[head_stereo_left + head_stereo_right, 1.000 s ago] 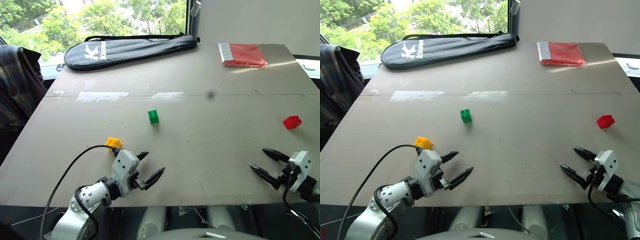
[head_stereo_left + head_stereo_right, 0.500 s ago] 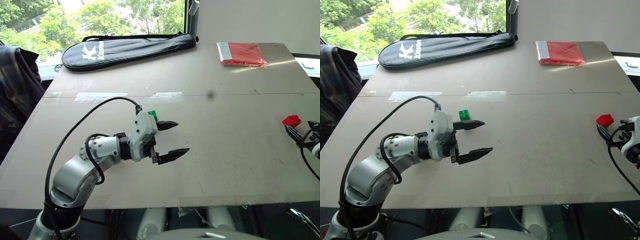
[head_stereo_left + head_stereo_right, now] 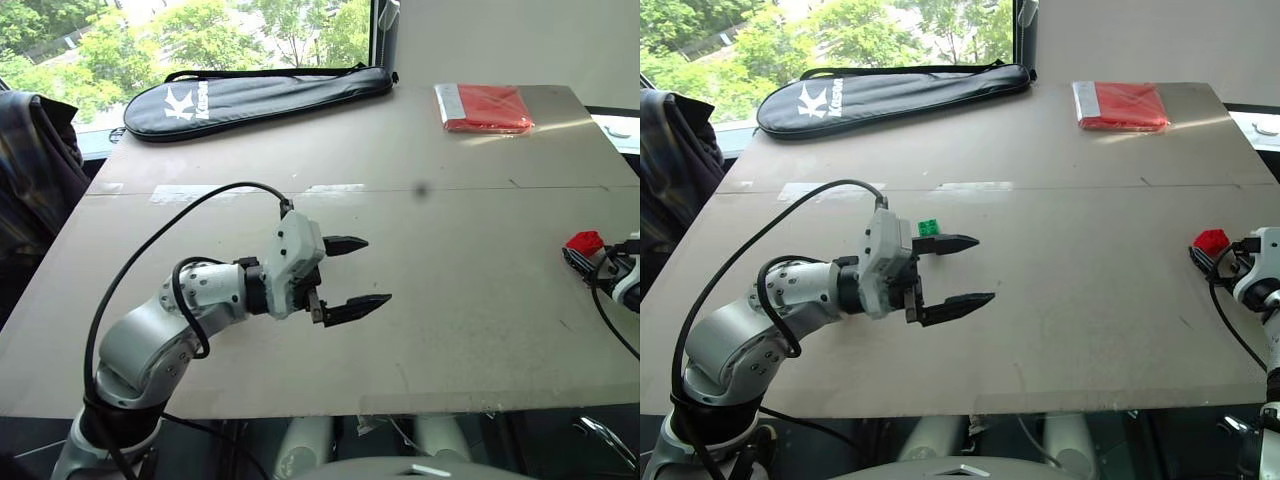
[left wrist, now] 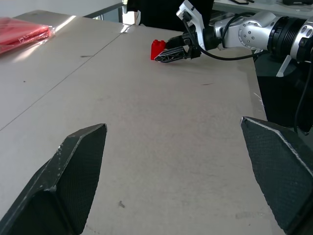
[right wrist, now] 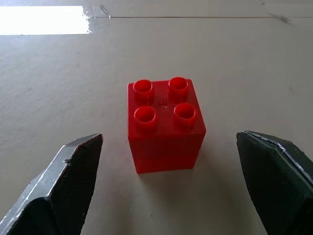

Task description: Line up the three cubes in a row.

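Table point(image 3: 480, 330): both claws wide open, empty.

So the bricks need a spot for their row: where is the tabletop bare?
The widest bare stretch of the grey tabletop lies between the open left hand and the small red studded plastic brick, where the open right hand sits. Far edge is taken: long black zipped racket bag, flat red packet. The small green studded brick sits beside the left hand.
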Controlling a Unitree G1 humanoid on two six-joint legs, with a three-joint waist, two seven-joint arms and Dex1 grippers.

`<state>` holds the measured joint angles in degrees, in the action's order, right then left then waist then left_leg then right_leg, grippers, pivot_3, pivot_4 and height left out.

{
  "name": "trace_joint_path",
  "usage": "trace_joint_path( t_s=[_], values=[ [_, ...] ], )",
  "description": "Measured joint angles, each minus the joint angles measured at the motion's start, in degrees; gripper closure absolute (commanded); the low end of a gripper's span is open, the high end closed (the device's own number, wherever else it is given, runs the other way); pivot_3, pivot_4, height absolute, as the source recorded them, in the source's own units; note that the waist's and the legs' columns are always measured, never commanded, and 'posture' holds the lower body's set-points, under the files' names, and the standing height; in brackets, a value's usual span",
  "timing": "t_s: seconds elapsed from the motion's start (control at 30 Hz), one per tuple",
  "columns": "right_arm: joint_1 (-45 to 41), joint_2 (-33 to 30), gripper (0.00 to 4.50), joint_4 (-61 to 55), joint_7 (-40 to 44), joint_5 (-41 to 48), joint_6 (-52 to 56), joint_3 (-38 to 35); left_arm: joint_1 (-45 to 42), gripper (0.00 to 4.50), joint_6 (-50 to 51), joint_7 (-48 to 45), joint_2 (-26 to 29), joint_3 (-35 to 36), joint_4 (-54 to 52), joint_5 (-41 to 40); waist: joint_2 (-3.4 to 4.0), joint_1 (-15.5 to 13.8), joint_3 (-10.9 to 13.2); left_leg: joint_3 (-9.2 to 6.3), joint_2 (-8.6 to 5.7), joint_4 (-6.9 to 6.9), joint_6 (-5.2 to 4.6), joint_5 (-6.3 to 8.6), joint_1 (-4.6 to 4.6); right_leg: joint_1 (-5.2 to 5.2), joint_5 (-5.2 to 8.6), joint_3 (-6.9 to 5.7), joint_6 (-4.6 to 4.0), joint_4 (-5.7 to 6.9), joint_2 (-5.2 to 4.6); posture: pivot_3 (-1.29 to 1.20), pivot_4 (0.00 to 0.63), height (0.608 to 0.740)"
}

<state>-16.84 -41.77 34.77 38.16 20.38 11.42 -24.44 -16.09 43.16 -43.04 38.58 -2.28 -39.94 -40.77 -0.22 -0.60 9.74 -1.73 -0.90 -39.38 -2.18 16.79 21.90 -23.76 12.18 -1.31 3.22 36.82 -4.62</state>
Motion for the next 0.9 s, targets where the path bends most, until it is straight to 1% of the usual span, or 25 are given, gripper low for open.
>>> trace_joint_path(
  t_s=[0.13, 0.17, 0.2, 0.23, 0.3, 0.33, 0.37, 0.4, 0.57, 0.63, 0.67, 0.7, 0.73, 0.8, 0.87, 0.9],
  values=[
    [-2.91, -1.21, 0.00, 5.93, 3.56, -1.15, -2.35, 1.22, -1.46, 0.03, 1.58, 1.07, 0.48, -0.07, -0.01, -0.02, 0.00, 0.15, 0.00, 0.02, 0.00, 0.00, 0.00, 0.00, -0.02, 0.00, 0.00, 0.02, 0.00, 0.01, 0.02, 0.00, 0.150, 0.694],
    [-3.41, -1.23, 0.52, 6.90, 4.14, -1.33, -2.93, 1.24, -1.76, 0.00, 1.62, 1.10, 0.48, -0.06, -0.01, -0.02, 0.00, 0.20, 0.00, 0.02, 0.01, 0.00, 0.00, 0.00, -0.02, 0.00, 0.00, 0.03, 0.00, 0.01, 0.02, 0.00, 0.150, 0.694],
    [-3.95, -1.24, 0.78, 7.80, 4.51, -1.51, -3.24, 1.30, -1.84, 0.00, 1.63, 1.08, 0.48, -0.07, -0.01, -0.02, 0.00, 0.27, 0.00, 0.02, 0.01, 0.00, 0.01, 0.00, -0.02, 0.00, -0.01, 0.04, 0.00, 0.01, 0.02, 0.00, 0.150, 0.694],
    [-4.40, -1.29, 1.30, 8.70, 4.95, -1.73, -3.62, 1.45, -1.85, 0.00, 1.64, 1.05, 0.48, -0.07, 0.00, -0.02, 0.00, 0.34, 0.00, 0.02, 0.01, 0.00, 0.01, -0.01, -0.02, 0.00, -0.01, 0.04, 0.00, 0.01, 0.02, 0.00, 0.150, 0.694],
    [-4.87, -1.32, 2.18, 9.63, 5.38, -2.03, -4.44, 1.50, -1.86, 0.00, 1.64, 1.00, 0.47, -0.07, 0.00, -0.02, 0.00, 0.45, 0.00, 0.03, 0.01, 0.00, 0.02, -0.01, -0.02, 0.00, -0.01, 0.07, 0.00, 0.01, 0.02, 0.00, 0.150, 0.694],
    [-5.15, -1.32, 2.71, 10.25, 5.54, -2.13, -4.94, 1.50, -1.86, 0.00, 1.64, 0.95, 0.47, -0.07, 0.00, -0.03, 0.00, 0.57, 0.00, 0.05, 0.01, 0.00, 0.02, -0.01, -0.01, 0.00, -0.01, 0.08, 0.01, 0.00, 0.02, 0.00, 0.150, 0.694],
    [-5.30, -1.31, 3.06, 10.69, 5.73, -2.21, -5.50, 1.55, -1.86, 0.00, 1.64, 0.85, 0.48, -0.07, 0.00, -0.04, 0.00, 0.57, 0.00, 0.05, 0.00, 0.00, 0.02, -0.01, -0.02, 0.00, -0.01, 0.09, 0.01, 0.00, 0.02, 0.00, 0.150, 0.694],
    [-5.52, -1.31, 3.29, 11.06, 5.84, -2.25, -5.84, 1.57, -1.86, 0.00, 1.64, 0.69, 0.48, -0.07, 0.00, -0.07, -0.01, 0.60, 0.00, 0.06, 0.00, 0.00, 0.02, -0.01, -0.02, 0.00, -0.01, 0.10, 0.01, 0.00, 0.01, 0.00, 0.150, 0.694],
    [-5.27, -1.06, 3.29, 11.05, 5.96, -2.28, -7.46, 1.56, -1.87, 0.00, 1.64, 0.16, 0.49, -0.09, 0.00, -0.11, -0.01, 0.82, 0.00, 0.07, 0.01, 0.00, 0.02, -0.01, -0.03, 0.00, -0.01, 0.12, 0.01, 0.01, 0.02, 0.00, 0.150, 0.694],
    [-2.99, -0.23, 3.29, 8.11, 6.36, -1.91, -7.48, 1.52, -1.86, 0.00, 1.63, -0.05, 0.52, -0.11, -0.03, -0.13, -0.01, 0.80, 0.00, 0.04, 0.01, 0.00, 0.03, -0.01, -0.01, -0.01, -0.01, 0.10, 0.01, 0.01, 0.02, 0.00, 0.150, 0.694],
    [-0.57, 0.72, 3.29, 4.64, 7.15, -1.23, -7.45, 1.54, -1.71, 0.00, 1.63, -0.20, 0.71, -0.10, -0.08, -0.12, -0.01, 0.81, 0.00, 0.00, 0.03, 0.01, 0.03, -0.01, -0.02, 0.00, -0.01, 0.07, 0.02, 0.01, 0.03, 0.00, 0.150, 0.694],
    [3.10, 1.79, 3.29, -1.45, 8.52, -0.29, -6.84, 2.01, -1.32, 0.00, 1.56, -0.29, 0.96, -0.03, -0.17, -0.12, 0.00, 0.82, 0.00, -0.02, 0.04, 0.03, 0.03, -0.01, -0.01, -0.01, -0.01, 0.07, 0.02, 0.01, 0.03, 0.00, 0.150, 0.694],
    [4.36, 2.33, 3.29, -3.52, 9.29, 0.17, -6.59, 2.55, -0.94, 0.00, 1.55, -0.30, 1.19, -0.02, -0.17, -0.10, 0.00, 0.82, 0.00, -0.03, 0.05, 0.03, 0.03, -0.01, -0.03, 0.01, -0.01, 0.06, 0.02, 0.01, 0.04, 0.00, 0.150, 0.694],
    [9.10, 3.90, 3.29, -12.95, 11.82, 1.56, -5.00, 4.89, 0.29, 0.00, 1.53, -0.56, 1.54, -0.07, -0.20, -0.04, 0.02, 1.17, 0.01, -0.01, 0.07, 0.03, 0.02, -0.01, -0.04, 0.00, -0.01, 0.09, 0.03, 0.01, 0.05, 0.00, 0.150, 0.694],
    [11.50, 3.76, 3.29, -19.42, 15.22, 1.38, -4.55, 8.91, 1.02, 0.00, 1.45, -1.08, 1.65, -0.11, -0.19, -0.04, 0.06, 1.42, 0.04, 0.11, 0.07, 0.02, 0.01, 0.00, -0.11, 0.00, -0.02, 0.18, 0.04, 0.02, 0.04, 0.00, 0.150, 0.694],
    [12.18, 2.53, 3.29, -22.23, 17.89, 0.20, -5.31, 12.11, 1.55, 0.00, 1.17, -1.44, 1.65, -0.10, -0.19, -0.05, 0.06, 1.42, 0.05, 0.13, 0.06, 0.01, 0.01, 0.00, -0.11, 0.00, -0.01, 0.19, 0.05, 0.02, 0.04, 0.00, 0.150, 0.694]
  ],
)
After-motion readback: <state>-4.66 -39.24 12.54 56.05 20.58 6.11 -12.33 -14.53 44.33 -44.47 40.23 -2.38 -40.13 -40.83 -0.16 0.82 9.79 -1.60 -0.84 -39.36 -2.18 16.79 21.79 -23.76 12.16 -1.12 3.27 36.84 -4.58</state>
